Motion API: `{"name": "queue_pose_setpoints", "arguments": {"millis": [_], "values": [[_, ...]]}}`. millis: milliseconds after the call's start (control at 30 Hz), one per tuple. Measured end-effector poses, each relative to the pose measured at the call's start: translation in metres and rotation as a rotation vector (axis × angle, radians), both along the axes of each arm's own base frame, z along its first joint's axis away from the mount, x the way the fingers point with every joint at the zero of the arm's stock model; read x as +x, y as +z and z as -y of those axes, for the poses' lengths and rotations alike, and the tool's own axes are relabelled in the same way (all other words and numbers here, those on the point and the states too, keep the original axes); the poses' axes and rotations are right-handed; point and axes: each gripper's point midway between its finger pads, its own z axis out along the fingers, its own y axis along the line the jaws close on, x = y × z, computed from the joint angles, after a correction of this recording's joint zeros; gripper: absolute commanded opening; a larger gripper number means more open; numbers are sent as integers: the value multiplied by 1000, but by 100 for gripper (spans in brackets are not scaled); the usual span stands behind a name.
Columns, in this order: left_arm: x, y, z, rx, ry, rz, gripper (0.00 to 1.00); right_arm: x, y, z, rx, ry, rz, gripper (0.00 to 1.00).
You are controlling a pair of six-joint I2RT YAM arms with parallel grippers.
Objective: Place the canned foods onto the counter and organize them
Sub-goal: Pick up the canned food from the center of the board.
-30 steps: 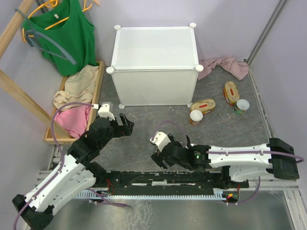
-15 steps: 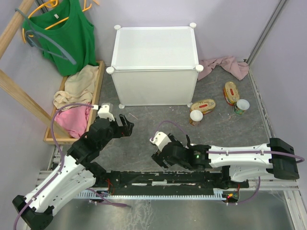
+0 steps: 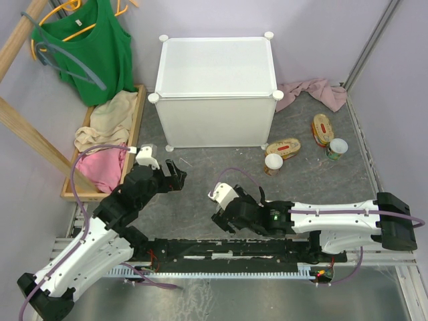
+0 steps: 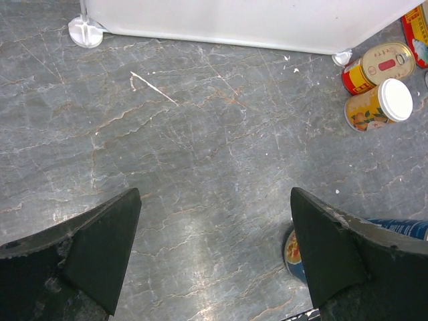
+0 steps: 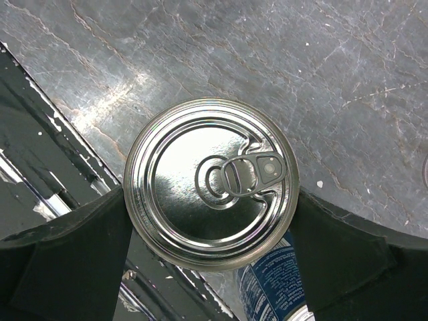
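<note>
- Now my right gripper (image 5: 210, 227) has its fingers very wide, one on each side of the tall silver-topped can (image 5: 210, 184). Both pads are at its rim, but I cannot tell if they press already.
- That can stands upright on the grey table (image 4: 200, 134), close to my base and well apart from the counter (image 3: 215, 67), whose top carries no can yet.
- With such a wide grip on a smooth round wall, I judge the can may slip or tilt when lifted, above all if only the rim is held.
- Just beside the foot of the can shows a blue-labelled shape (image 5: 271, 281). If it is a second can, I could knock it and make it roll.
- My left gripper (image 4: 214, 221) is wide open over bare table and holds nothing. It is near, so the two arms could meet on the way.
- At the counter, a can set down tilted or near the edge could fall off.
- The small white-topped can (image 3: 273, 161) and the oval tin (image 3: 283, 147) wait right of the counter.
</note>
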Motion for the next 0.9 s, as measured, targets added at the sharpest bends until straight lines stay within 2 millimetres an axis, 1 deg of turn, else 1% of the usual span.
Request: {"name": "queue_pose_setpoints", "arguments": {"millis": [467, 633, 900], "values": [[-1, -2, -1, -1, 1, -2, 98, 4, 24, -11, 26, 15, 30, 1], [-1, -4, -1, 1, 1, -5, 98, 9, 41, -18, 37, 13, 56, 1], [-2, -4, -1, -3, 3, -3, 98, 21, 78, -34, 77, 8, 100, 1]]}}
